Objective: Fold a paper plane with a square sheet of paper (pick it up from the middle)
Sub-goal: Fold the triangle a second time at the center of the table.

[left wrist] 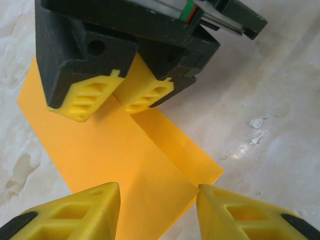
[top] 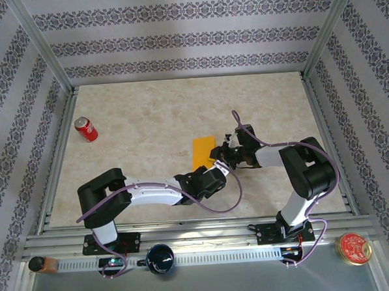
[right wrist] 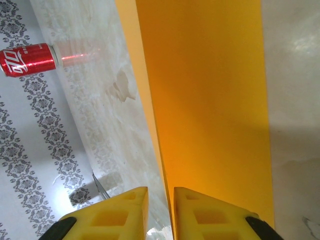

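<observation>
The square sheet of paper point(top: 201, 153), orange-yellow, lies folded into an oblong at the table's middle. In the left wrist view the paper point(left wrist: 125, 160) shows layered flaps and a fold line. My left gripper point(top: 216, 166) is at its near end, and the left gripper point(left wrist: 159, 200) stands open astride that corner. My right gripper point(top: 222, 153) comes in from the right. The right gripper point(right wrist: 160, 197) has its jaws a narrow gap apart, and the paper point(right wrist: 210, 100) runs its long edge into that gap. The right gripper point(left wrist: 117, 102) stands on the fold line. The paper plane is not finished yet.
A red soda can point(top: 86, 129) stands at the far left of the table, and the can point(right wrist: 27, 60) shows by the wall. On the front rail sit a dark cup point(top: 160, 258), a red-lidded tin point(top: 354, 248) and a small bottle point(top: 43, 264). Metal frame posts border the table.
</observation>
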Tool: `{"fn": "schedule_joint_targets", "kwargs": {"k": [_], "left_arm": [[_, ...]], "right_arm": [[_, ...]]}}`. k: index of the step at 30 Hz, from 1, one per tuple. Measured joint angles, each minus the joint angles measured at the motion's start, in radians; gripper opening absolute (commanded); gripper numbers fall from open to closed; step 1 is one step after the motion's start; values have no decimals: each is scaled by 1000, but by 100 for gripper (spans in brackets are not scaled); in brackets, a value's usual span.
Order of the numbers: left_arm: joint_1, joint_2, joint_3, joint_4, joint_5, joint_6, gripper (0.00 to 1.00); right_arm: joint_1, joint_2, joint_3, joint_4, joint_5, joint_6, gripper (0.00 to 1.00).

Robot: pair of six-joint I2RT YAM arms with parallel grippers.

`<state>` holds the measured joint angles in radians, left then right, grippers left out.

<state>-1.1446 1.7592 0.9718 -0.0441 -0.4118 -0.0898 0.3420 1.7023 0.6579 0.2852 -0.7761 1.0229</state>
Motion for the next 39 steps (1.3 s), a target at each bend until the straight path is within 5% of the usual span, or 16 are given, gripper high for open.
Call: {"fn": "schedule_joint_targets", "kwargs": {"k": [5,17,39], "left_arm": [[10,0,0,0,16,3,37],[26,0,0,-1,67,2,0],[203,-114,-67,30,427,-117,0]], "right_arm": [[0,0,0,0,0,0,23],[-1,-7,0,0,0,0,24],[-13,-45,0,-23,3,-5,29]]}}
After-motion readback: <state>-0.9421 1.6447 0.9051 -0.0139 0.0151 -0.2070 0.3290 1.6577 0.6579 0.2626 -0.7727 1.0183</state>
